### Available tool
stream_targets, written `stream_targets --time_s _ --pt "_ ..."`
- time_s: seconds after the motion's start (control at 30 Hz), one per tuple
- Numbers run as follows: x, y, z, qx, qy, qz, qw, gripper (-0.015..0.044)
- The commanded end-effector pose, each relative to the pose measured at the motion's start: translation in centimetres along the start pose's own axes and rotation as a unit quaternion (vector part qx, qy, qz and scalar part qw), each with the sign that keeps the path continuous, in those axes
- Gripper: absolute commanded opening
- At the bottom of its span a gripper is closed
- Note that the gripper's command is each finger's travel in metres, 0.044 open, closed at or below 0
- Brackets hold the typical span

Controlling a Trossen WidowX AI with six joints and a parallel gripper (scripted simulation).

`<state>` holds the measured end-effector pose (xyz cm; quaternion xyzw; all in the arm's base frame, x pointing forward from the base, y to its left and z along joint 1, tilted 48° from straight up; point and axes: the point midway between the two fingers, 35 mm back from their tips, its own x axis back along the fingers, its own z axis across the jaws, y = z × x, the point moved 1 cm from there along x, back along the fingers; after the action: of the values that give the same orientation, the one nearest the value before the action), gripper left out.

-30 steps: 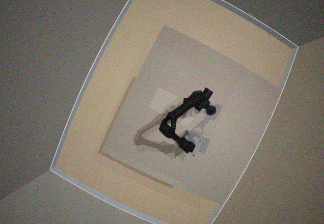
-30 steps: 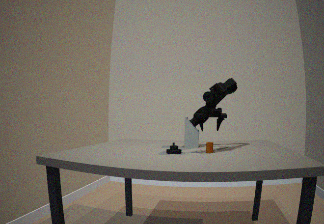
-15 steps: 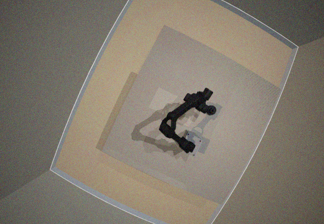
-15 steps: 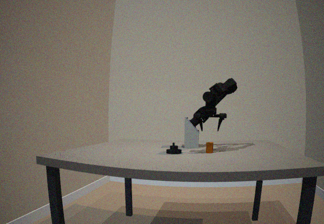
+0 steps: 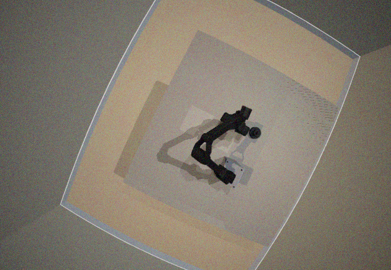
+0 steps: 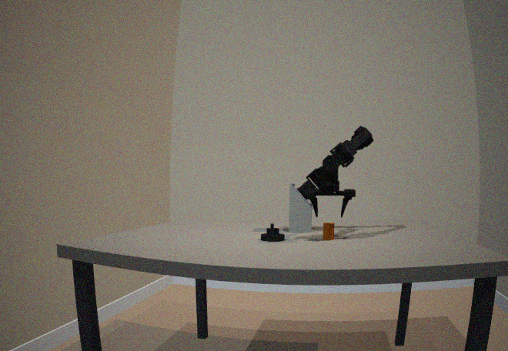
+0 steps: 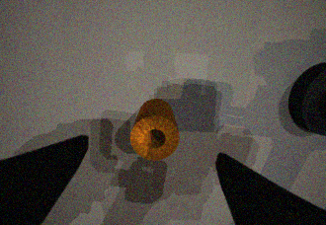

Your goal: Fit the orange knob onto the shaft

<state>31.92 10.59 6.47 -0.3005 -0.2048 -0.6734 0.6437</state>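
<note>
Orange knob stands upright on the grey table, and we see it toward the near middle of the top, its open hole facing up in the wrist view. To its left, near but apart from it, we find the round pedestal with the dark shaft rising from its centre. Directly above the knob hangs our gripper, spread wide with nothing between its fingers, one tip to each side of the knob and well clear of it. Farther back stands the pale wedge-shaped mount, behind the arm.
</note>
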Motion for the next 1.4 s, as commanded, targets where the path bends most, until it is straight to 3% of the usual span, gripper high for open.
stream_targets --time_s 0.0,1.37 --pt "-0.8 -0.3 0.0 -0.004 0.002 0.004 1.0 0.044" --pt "-7.2 -0.3 0.0 -0.004 0.003 0.004 1.0 0.044"
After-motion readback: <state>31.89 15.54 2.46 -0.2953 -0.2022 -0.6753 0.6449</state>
